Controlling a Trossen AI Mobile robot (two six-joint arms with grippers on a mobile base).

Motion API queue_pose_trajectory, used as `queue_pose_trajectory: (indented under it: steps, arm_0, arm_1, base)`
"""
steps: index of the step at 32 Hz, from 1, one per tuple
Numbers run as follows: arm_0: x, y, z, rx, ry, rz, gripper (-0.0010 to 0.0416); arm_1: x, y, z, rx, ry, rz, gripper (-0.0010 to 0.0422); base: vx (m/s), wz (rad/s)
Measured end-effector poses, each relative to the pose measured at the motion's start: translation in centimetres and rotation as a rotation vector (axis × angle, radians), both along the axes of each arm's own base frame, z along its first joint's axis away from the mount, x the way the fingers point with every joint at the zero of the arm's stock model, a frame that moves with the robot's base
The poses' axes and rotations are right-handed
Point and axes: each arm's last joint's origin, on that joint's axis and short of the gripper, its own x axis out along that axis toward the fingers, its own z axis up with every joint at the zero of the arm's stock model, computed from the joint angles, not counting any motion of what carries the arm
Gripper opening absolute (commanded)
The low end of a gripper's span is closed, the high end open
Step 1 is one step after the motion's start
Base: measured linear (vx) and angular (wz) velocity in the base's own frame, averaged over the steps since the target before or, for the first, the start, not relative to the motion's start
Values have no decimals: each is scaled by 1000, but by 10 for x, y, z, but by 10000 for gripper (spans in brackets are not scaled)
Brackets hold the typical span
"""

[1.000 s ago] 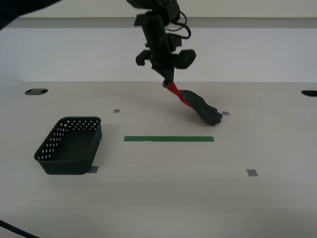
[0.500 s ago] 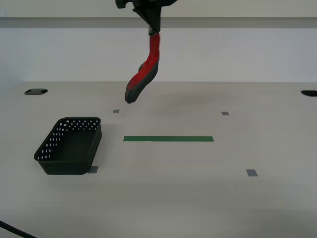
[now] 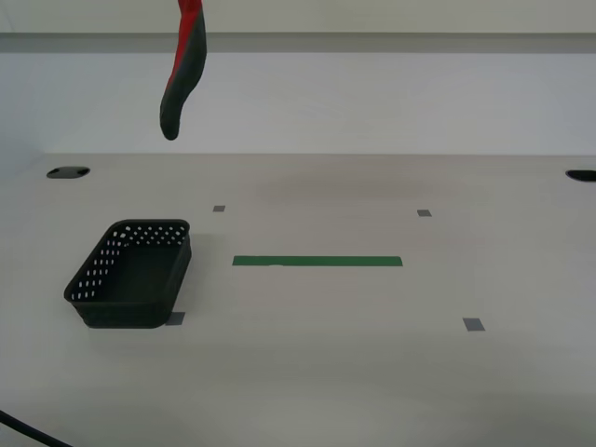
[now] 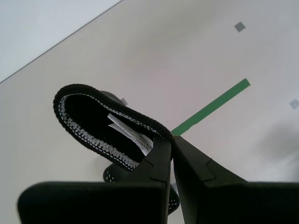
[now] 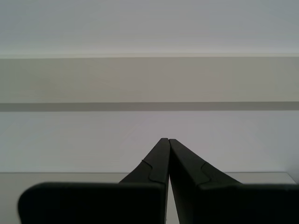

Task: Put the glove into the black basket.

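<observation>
You have the glove (image 3: 181, 70) clamped by its cuff in my second gripper (image 4: 172, 140), upper left of frame; basket (image 3: 130, 273) below sits empty, drop remaining.

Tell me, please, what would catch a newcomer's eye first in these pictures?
First the glove, hanging high over the table near the exterior view's top left, red cuff up, pinched at the cuff edge by my second gripper. Next the black basket, standing empty on the table at the exterior view's left, below the glove. A green tape strip lies mid-table.
</observation>
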Motion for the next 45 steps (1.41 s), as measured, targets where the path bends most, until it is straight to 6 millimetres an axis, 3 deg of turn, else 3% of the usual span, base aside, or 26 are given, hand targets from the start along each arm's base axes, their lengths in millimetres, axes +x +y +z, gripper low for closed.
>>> queue_pose_trajectory:
  steps: [3,6,10,13,16,18,20,30,34,36,42,43,45]
  arm_0:
    - [0,0,0,0,0,1,0]
    - [0,0,0,0,0,-1,1]
    - [0,0,0,0,1,0,1]
    - [0,0,0,0,2,0,1]
    - [0,0,0,0,0,4,1]
    - [0,0,0,0,-2,2,1]
    - [0,0,0,0,0,0,1]
    - [0,0,0,0,0,1,1]
    - [0,0,0,0,0,0,1]
    - [0,0,0,0,0,0,0]
    - [0,0,0,0,1,1,1]
    - [0,0,0,0,-2,1,1]
    - [0,0,0,0,0,0,1]
  arm_1:
    - [-7,28,3,43,-6,76,-1]
    - [-12,50,-11,71,7,137,-1]
    - [-39,81,-50,85,64,201,-1]
    - [-61,101,-94,93,118,262,-1]
    - [-68,105,-134,103,148,274,-1]
    - [-67,105,-144,100,160,273,-1]
    - [-74,106,-172,86,173,270,-1]
    - [-86,108,-220,37,191,312,-1]
    - [-81,107,-254,63,281,318,-1]
    - [-76,106,-280,86,348,319,-1]
    - [-72,106,-325,114,440,320,-1]
    - [-73,106,-341,124,472,319,0]
    - [-75,107,-346,130,490,320,0]
  base:
    - [0,0]
    - [0,0]
    - [0,0]
    - [0,0]
    - [0,0]
    - [0,0]
    - [0,0]
    - [0,0]
    - [0,0]
    - [0,0]
    - [0,0]
    - [0,0]
    - [0,0]
